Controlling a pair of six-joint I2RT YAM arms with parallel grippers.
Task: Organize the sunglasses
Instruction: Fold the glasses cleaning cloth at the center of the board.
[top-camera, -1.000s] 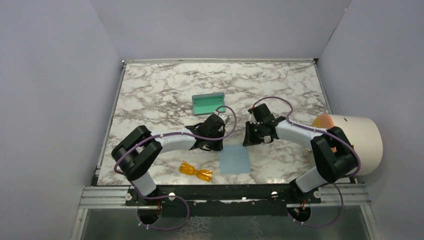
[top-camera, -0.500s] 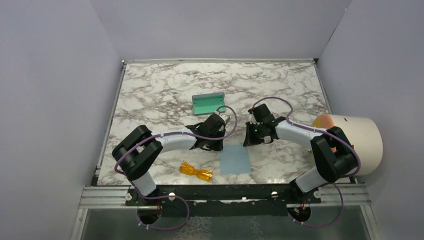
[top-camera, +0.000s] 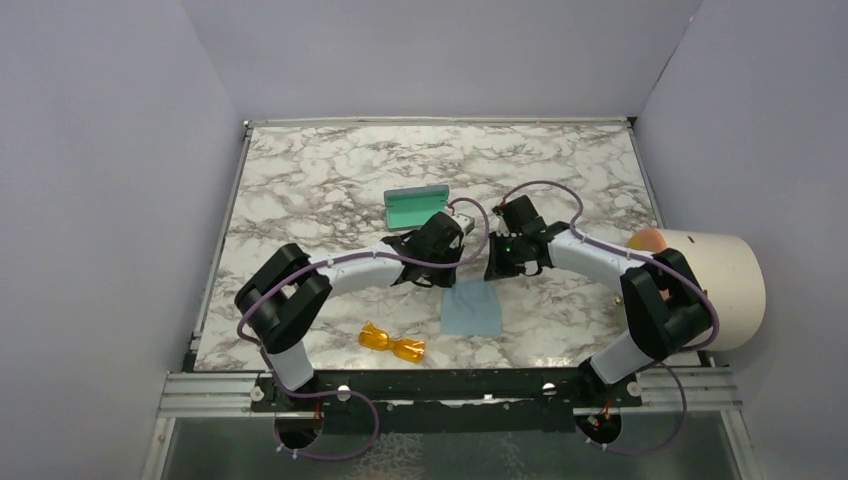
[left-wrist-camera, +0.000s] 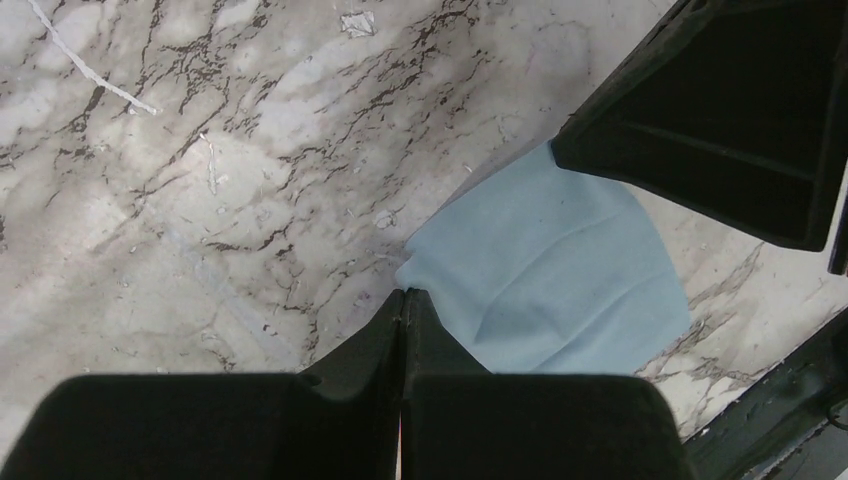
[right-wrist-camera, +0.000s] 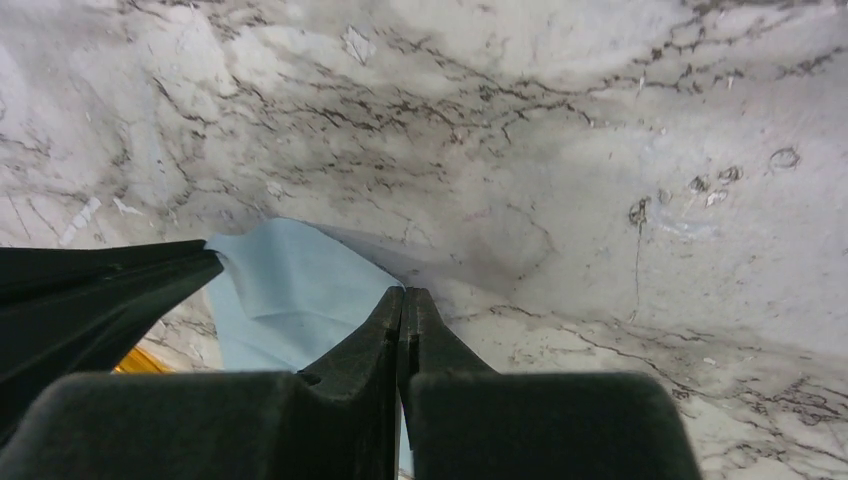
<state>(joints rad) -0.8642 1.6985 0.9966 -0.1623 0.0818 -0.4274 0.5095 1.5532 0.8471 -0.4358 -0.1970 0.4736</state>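
Note:
The sunglasses (top-camera: 392, 343), a folded orange-amber pair, lie near the table's front edge, left of the light blue cloth (top-camera: 472, 312). My left gripper (top-camera: 449, 281) is shut on the cloth's far left corner (left-wrist-camera: 420, 275); its tips (left-wrist-camera: 404, 292) pinch the fabric. My right gripper (top-camera: 492, 279) is shut on the far right corner, tips (right-wrist-camera: 403, 291) closed over the cloth (right-wrist-camera: 290, 290). The cloth's far edge is raised and creased between them. The open case (top-camera: 416, 207), teal inside, lies just beyond the left wrist. A sliver of the sunglasses (right-wrist-camera: 135, 362) shows in the right wrist view.
A cream cylinder (top-camera: 715, 285) with an orange object (top-camera: 648, 240) on it sits past the table's right edge, beside the right arm. Grey walls stand on three sides. The right gripper's dark body (left-wrist-camera: 720, 110) fills the left wrist view's upper right.
Both grippers have moved away from the bases toward the case, lifting the cloth's far edge with them. The cloth now looks shorter and creased. The sunglasses and case have not moved.

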